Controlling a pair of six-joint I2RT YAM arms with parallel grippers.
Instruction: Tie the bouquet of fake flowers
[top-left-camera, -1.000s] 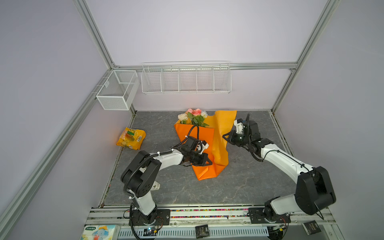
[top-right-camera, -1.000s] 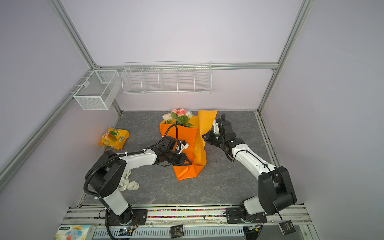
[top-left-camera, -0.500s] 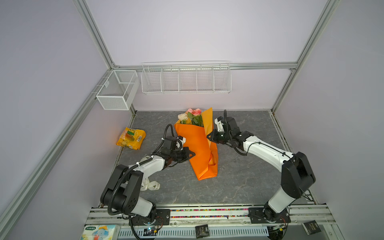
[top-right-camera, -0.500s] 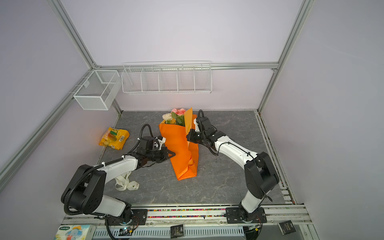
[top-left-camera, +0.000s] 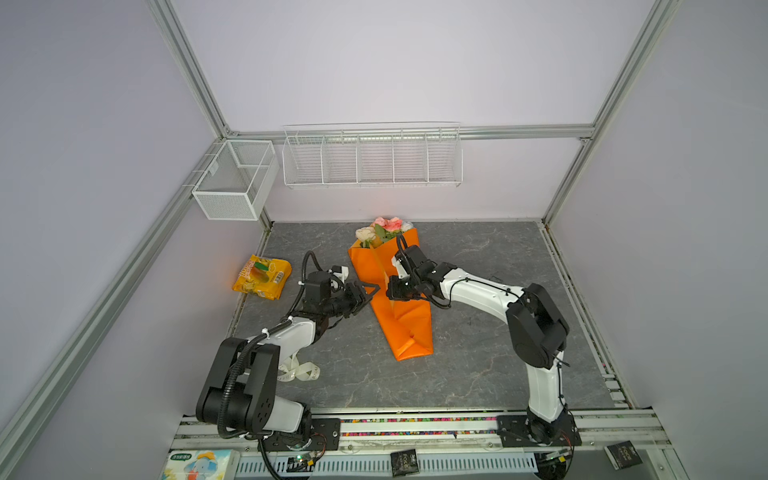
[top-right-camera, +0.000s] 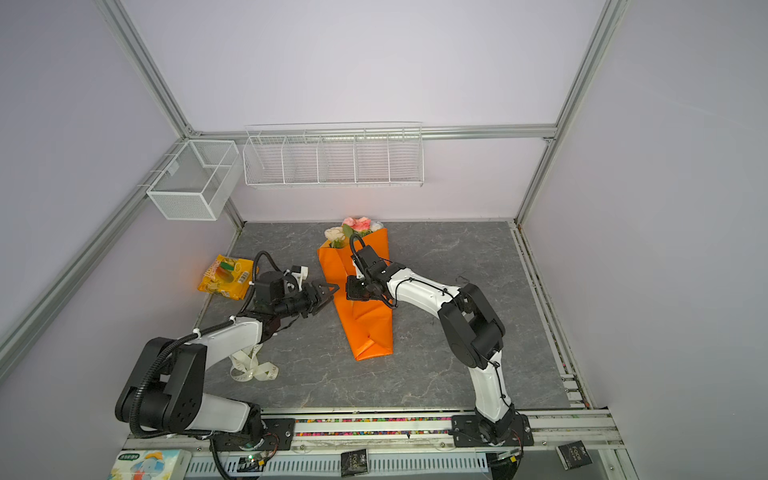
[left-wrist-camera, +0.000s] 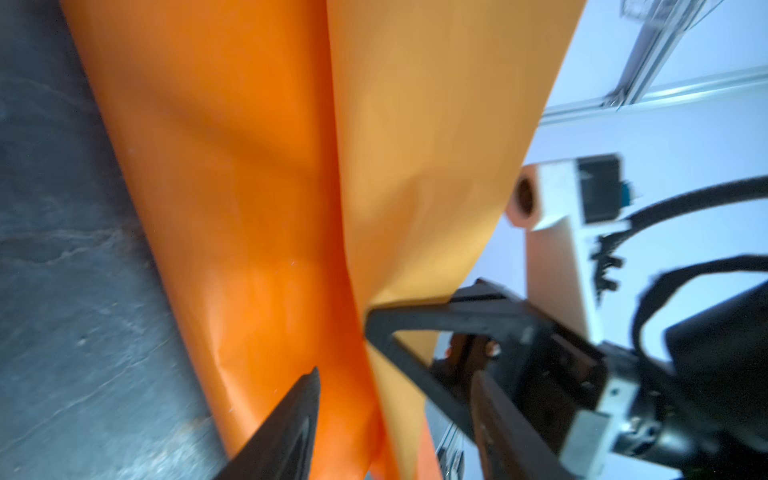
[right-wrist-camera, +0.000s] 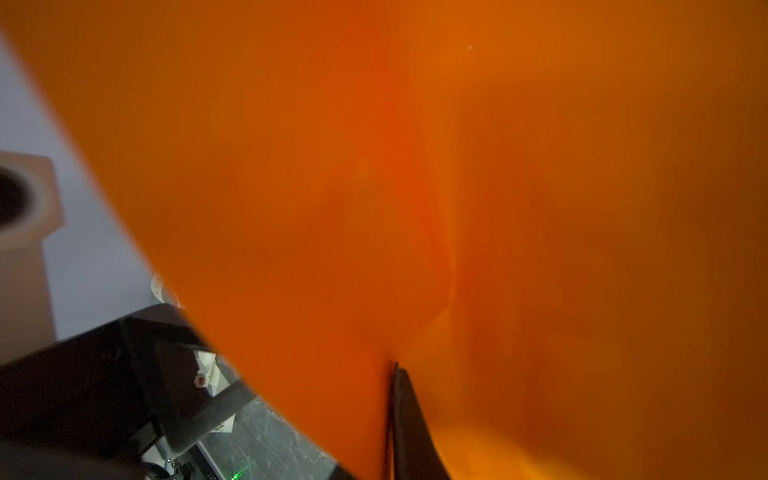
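Lying loose near the front left corner of the tabletop (top-left-camera: 478, 365), a cream ribbon (top-right-camera: 253, 370) is partly hidden under the left arm. Farther in, the left gripper (top-left-camera: 366, 296) sits just beside the left edge of the orange paper (top-left-camera: 401, 328), its jaws spread wide at a fold of it, clamping nothing. The right gripper (top-left-camera: 390, 293) faces it from the other side, jaws pinched together on a raised flap of that paper. The bouquet of fake flowers (top-left-camera: 386, 227) lies wrapped mid-tabletop, blooms toward the far edge. A yellow snack bag (top-left-camera: 262, 277) rests by the left edge. Wire baskets (top-left-camera: 372, 160) hang on the far wall.
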